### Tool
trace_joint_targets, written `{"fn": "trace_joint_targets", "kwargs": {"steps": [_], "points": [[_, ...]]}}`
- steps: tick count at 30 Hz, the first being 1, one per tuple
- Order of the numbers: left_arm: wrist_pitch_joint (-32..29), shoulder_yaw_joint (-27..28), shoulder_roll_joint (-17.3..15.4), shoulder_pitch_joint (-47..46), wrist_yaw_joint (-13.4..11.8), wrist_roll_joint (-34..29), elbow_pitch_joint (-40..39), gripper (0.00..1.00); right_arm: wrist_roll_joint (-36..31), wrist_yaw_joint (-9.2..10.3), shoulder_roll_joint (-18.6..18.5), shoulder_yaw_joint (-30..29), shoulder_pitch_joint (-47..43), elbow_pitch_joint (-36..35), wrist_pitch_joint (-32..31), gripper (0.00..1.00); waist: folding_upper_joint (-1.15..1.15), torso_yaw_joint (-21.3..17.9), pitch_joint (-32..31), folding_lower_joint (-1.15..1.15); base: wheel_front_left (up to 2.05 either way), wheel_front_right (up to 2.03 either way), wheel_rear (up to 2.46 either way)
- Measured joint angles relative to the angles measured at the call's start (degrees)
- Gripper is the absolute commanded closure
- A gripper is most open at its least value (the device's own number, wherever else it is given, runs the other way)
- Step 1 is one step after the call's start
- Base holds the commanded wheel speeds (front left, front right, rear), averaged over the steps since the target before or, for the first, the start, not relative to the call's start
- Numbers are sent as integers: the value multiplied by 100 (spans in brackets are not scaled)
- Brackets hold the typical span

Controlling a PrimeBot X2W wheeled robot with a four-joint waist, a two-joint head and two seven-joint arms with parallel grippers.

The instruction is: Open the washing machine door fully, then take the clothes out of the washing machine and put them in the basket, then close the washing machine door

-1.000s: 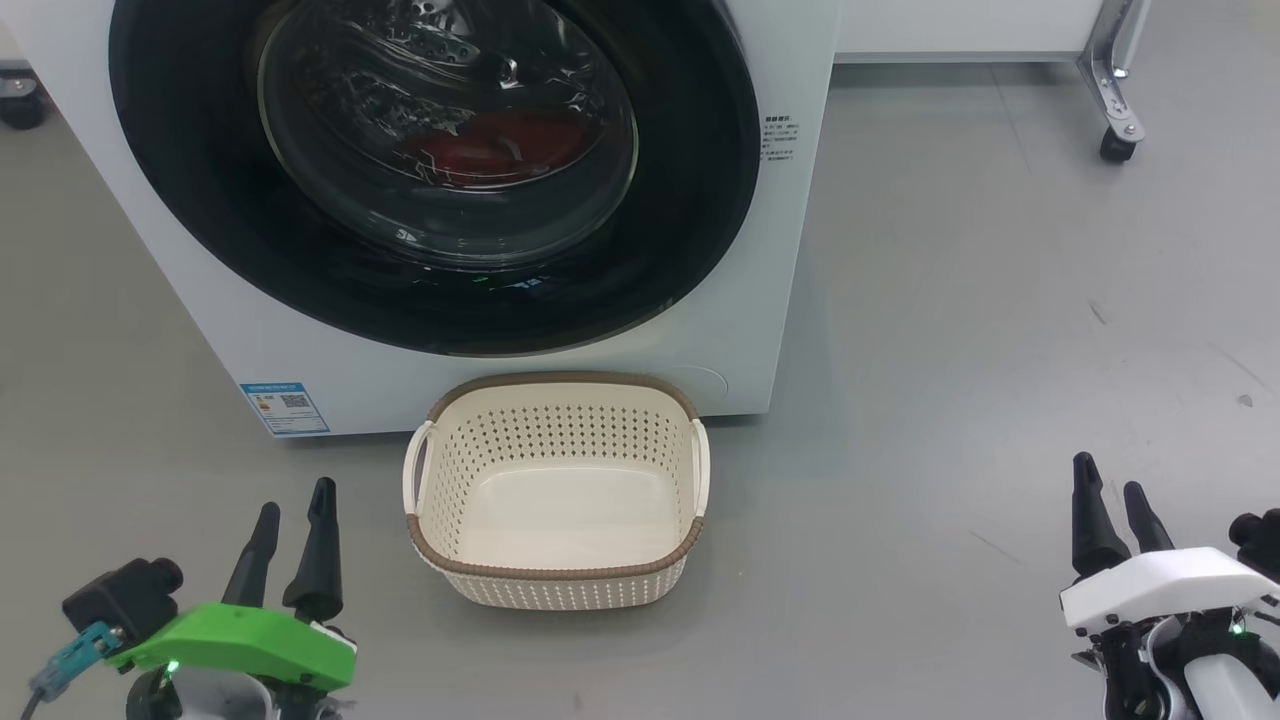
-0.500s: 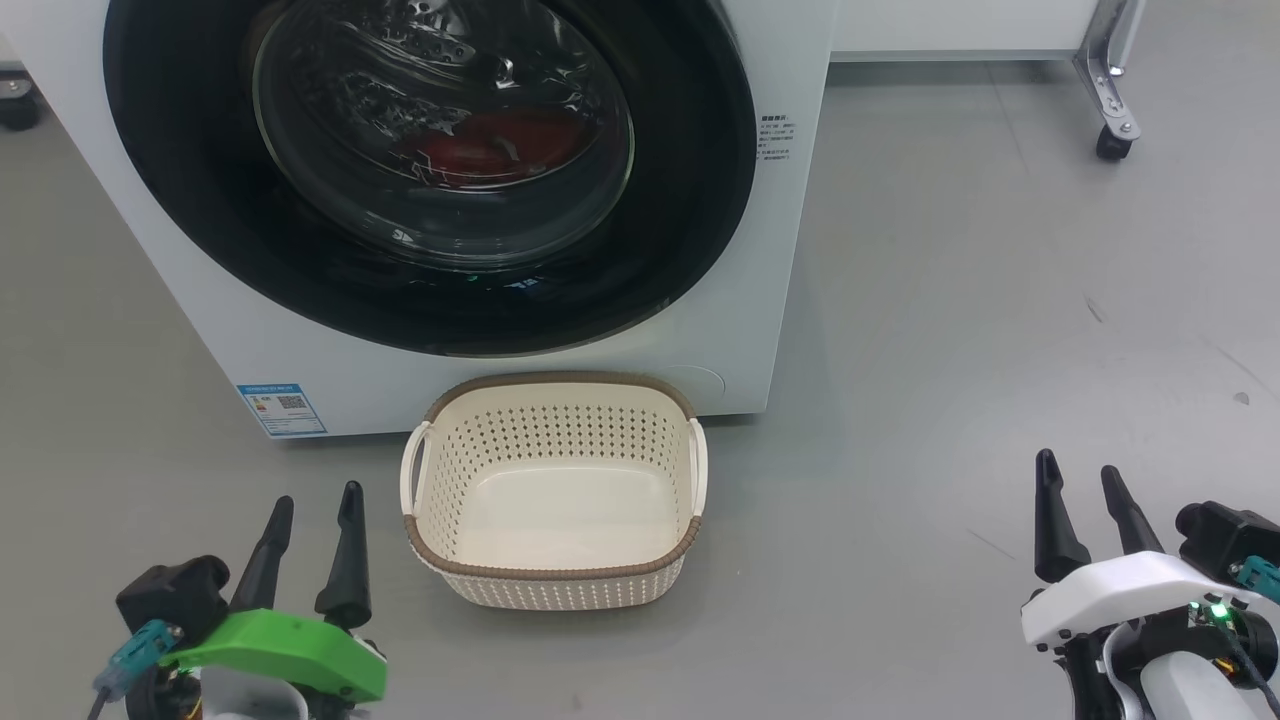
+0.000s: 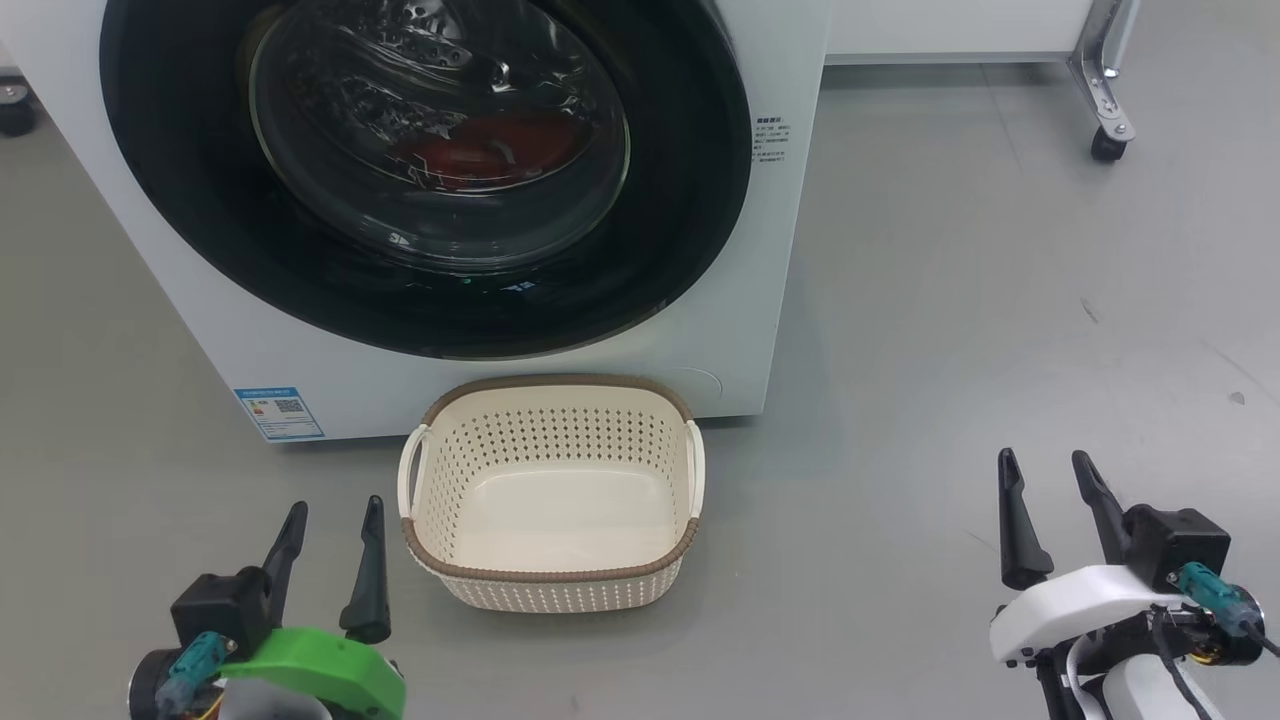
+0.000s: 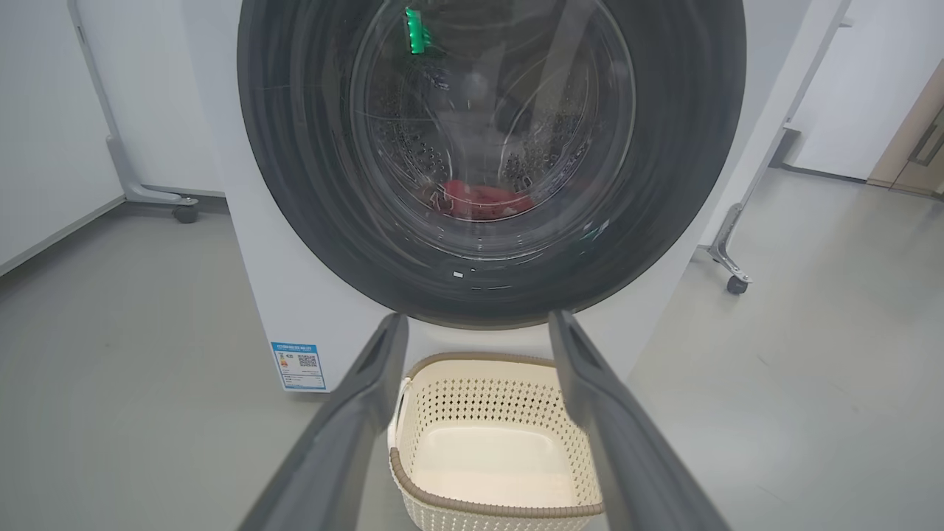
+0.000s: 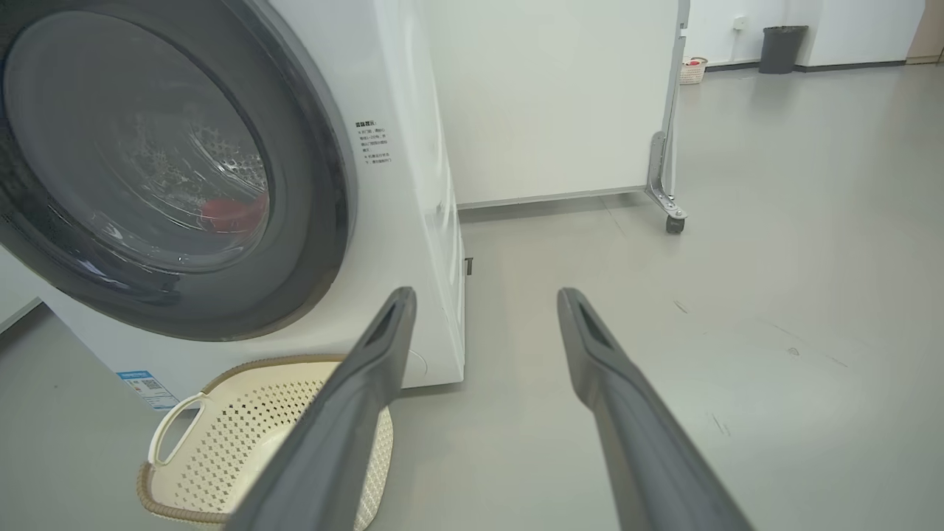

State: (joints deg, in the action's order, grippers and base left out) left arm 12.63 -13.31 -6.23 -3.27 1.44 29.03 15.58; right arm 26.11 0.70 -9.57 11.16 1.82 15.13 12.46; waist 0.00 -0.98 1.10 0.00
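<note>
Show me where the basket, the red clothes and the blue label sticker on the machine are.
the basket [image 3: 550, 440], head view, on its perforated far wall.
the clothes [image 3: 480, 150], head view, on the middle of the red fabric.
the blue label sticker [image 3: 279, 412], head view, on the sticker's middle.

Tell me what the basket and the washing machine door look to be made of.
The basket: likely moulded plastic, matte cream, given its punched holes; the brown rim looks woven but may be moulded. The washing machine door: glossy black rim, probably plastic, around a clear bulging centre, seemingly glass, showing reflections.
</note>
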Motion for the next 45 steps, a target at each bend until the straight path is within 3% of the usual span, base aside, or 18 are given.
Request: {"fn": "trace_joint_targets", "kwargs": {"steps": [10, 37, 39, 40, 41, 45], "points": [[175, -18, 35, 0, -75, -646, 115, 0, -764, 56, 8, 124, -4, -66, 156, 0, 0, -6, 19, 0, 0, 0, 0], [175, 81, 169, -10, -116, -742, 363, 0, -871, 40, 103, -96, -27, -76, 196, 0, 0, 38, 17, 0, 0, 0, 0], [175, 91, 171, -13, -115, -748, 370, 0, -880, 38, 105, -111, -27, -76, 196, 19, 0, 43, 15, 0, 0, 0, 0], [175, 92, 172, -13, -115, -748, 376, 0, -880, 37, 111, -121, -27, -76, 196, 93, 0, 45, 16, 0, 0, 0, 0], [175, 93, 175, -13, -115, -749, 382, 0, -880, 36, 116, -130, -27, -76, 196, 100, 0, 47, 17, 0, 0, 0, 0], [175, 110, 188, -14, -114, -771, 392, 0, -880, -12, 160, -148, -27, -76, 197, 100, 0, 52, 23, 0, 0, 0, 0]]}}
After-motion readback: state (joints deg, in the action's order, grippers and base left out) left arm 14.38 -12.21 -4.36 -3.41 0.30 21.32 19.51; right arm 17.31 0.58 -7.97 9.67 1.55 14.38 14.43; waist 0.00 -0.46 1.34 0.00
